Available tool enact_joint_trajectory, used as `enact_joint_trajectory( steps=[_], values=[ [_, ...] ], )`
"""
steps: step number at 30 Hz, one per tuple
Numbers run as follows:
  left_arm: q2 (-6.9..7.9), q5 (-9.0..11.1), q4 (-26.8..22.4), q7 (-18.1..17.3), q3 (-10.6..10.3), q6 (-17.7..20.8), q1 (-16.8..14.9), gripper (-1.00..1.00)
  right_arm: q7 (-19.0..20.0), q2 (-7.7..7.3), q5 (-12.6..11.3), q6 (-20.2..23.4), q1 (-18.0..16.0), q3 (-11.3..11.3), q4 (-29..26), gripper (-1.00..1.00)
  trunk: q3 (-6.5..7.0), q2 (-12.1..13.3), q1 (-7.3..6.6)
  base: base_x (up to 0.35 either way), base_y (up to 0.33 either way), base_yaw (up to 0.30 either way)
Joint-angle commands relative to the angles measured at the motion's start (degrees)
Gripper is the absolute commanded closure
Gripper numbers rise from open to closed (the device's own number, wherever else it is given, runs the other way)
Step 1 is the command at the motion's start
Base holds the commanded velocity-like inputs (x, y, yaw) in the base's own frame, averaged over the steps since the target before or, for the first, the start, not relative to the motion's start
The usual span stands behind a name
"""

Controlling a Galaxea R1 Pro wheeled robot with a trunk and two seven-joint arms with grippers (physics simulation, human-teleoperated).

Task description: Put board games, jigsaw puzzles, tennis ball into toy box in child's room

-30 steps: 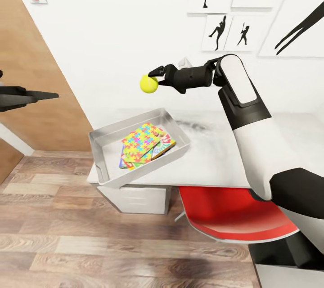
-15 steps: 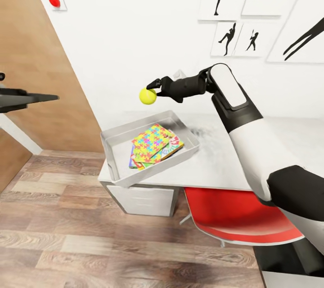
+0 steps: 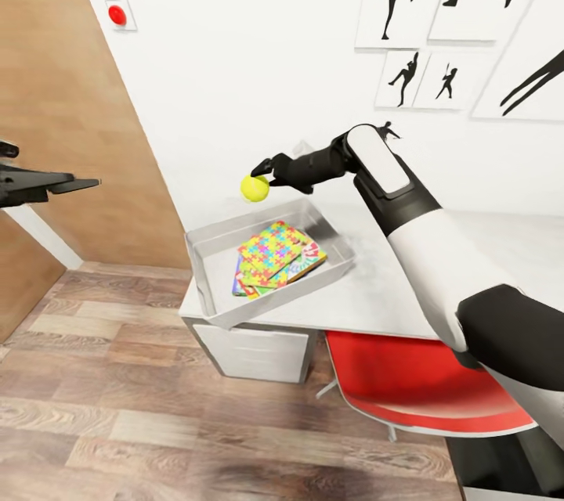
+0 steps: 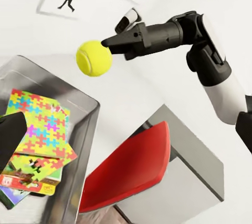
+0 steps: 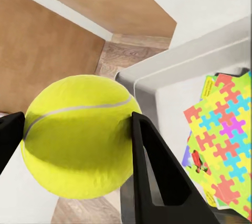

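Head view, right gripper [image 3: 260,170]: closed on the tennis ball [image 3: 254,188], which hangs just under its tips.
Head view, toy box [image 3: 205,239]: below the claw and a little toward the robot, on the table [image 3: 368,305] corner; the ball sits over its far rim.
Head view, contents: a jigsaw puzzle [image 3: 274,252] on top of a fanned stack, with a board game [image 3: 301,264] edge showing under it.
Head view, left gripper [image 3: 59,185]: well apart from the box, over the floor [image 3: 117,423]; whether its jaws are open cannot be told.
Left wrist view, tennis ball [image 4: 94,58]: shows from the side that only the black fingertips [image 4: 113,41] pinch it, most of the ball clear below them; red chair [image 4: 128,174] tucked beneath the table.
Right wrist view, tennis ball [image 5: 79,134]: wedged between both fingers [image 5: 149,166]; unlike the other views, it shows the box rim [image 5: 157,71] almost straight under the ball, puzzles off to one side.
Step in hand, advice: carry the ball inward past the rim, lower it near the stack, then release, so it neither bounces nor rolls out.
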Motion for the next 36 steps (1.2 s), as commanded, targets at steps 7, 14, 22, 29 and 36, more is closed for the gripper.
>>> enact_joint_trajectory(
  steps=[7,14,22,29,36],
  values=[
    [0.04,-0.43,7.21,-0.10,-0.13,0.35,-0.08,-1.00,-0.85,0.29,-0.61,0.03,-0.07,2.52,1.99,1.00,0.57,-0.11,0.04,0.000,0.000,0.081],
    [0.04,-0.51,12.12,0.00,-0.19,0.30,-0.08,-1.00,-1.10,2.65,-0.53,0.03,-0.07,3.74,3.04,1.00,1.23,-0.11,0.04,0.000,0.000,0.082],
    [0.04,-0.45,15.41,1.63,-0.17,0.29,-0.08,-1.00,-3.52,3.98,-0.59,0.03,-0.07,3.85,3.33,1.00,2.00,-0.11,0.04,0.000,0.000,0.082],
    [0.04,-0.31,16.22,3.78,-0.29,0.36,-0.06,-1.00,-3.90,4.22,-0.60,0.03,-0.07,3.92,3.34,1.00,2.66,-0.11,0.04,0.000,0.000,0.082],
    [0.02,-0.19,16.26,6.42,-0.42,0.44,-0.05,-1.00,-3.88,4.21,-0.60,0.03,-0.07,8.13,3.34,1.00,3.33,-0.11,0.04,0.000,0.000,0.085]
  ],
)
